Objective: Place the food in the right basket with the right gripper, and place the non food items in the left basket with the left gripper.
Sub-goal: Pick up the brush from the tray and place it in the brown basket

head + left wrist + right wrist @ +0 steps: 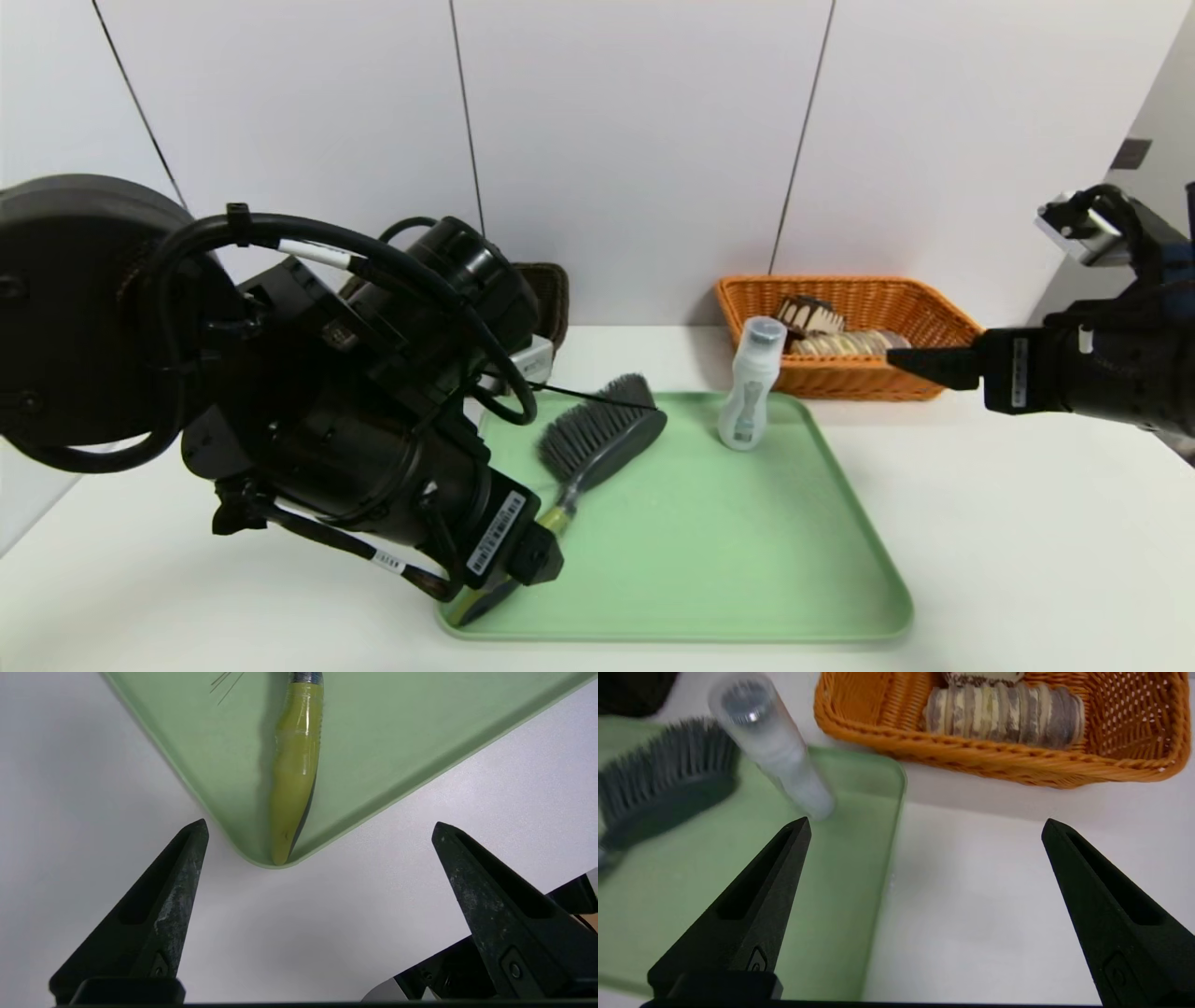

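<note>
A grey-bristled brush (597,439) with a green handle (292,774) lies on the green tray (700,560), its handle end in the tray's near left corner. A small white bottle (750,383) stands upright at the tray's far right. The cake wedge (808,315) and the braided loaf (845,343) lie in the orange right basket (924,317). My left gripper (320,828) hangs open over the table just outside that tray corner, holding nothing. My right gripper (927,826) is open and empty above the tray's right edge, in front of the orange basket (971,760).
The dark left basket (551,294) stands at the back, mostly hidden behind my left arm. White wall panels close off the table's far side. Bare white table lies to the right of the tray and along its front.
</note>
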`<act>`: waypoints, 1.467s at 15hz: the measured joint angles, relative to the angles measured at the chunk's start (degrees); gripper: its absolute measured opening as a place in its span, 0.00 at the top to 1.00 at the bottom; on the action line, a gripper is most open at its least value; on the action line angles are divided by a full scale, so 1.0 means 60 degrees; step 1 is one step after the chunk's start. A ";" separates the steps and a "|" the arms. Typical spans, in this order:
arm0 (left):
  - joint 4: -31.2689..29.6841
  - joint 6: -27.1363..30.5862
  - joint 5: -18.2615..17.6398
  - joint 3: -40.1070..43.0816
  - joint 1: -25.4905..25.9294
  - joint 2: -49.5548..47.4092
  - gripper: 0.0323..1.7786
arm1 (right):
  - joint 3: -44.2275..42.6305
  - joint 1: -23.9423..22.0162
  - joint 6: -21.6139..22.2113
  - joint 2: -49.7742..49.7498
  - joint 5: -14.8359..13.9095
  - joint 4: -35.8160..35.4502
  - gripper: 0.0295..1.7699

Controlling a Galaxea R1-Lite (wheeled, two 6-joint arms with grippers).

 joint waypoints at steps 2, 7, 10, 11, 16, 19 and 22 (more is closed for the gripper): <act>0.0004 0.0037 -0.0240 -0.0171 -0.0047 0.0207 0.05 | -0.0138 0.0018 0.1146 0.0266 0.0573 -0.0351 0.03; 0.0386 -0.0028 -0.0945 -0.1144 -0.0047 0.1093 0.05 | 0.0372 -0.0106 0.1430 0.0449 0.0839 -0.0372 0.03; 0.0754 -0.0236 -0.1083 -0.1595 -0.0028 0.1648 0.05 | 0.0748 -0.0161 0.1420 0.0331 0.0857 -0.0423 0.03; 0.0837 -0.0252 -0.1091 -0.1694 -0.0024 0.1800 0.05 | 0.0835 -0.0165 0.1420 0.0289 0.0857 -0.0421 0.03; 0.0896 -0.0142 -0.1097 -0.1810 0.0293 0.2274 0.05 | 0.1479 -0.0221 0.1416 0.0018 0.0912 -0.0861 0.03; 0.1012 -0.0142 -0.1097 -0.1782 0.0358 0.2462 0.05 | 0.1997 -0.0368 0.1365 -0.0018 0.0924 -0.1928 0.03; 0.1048 -0.0152 -0.1097 -0.1755 0.0390 0.2599 0.05 | 0.2164 -0.0445 0.1361 -0.0037 0.0920 -0.1983 0.03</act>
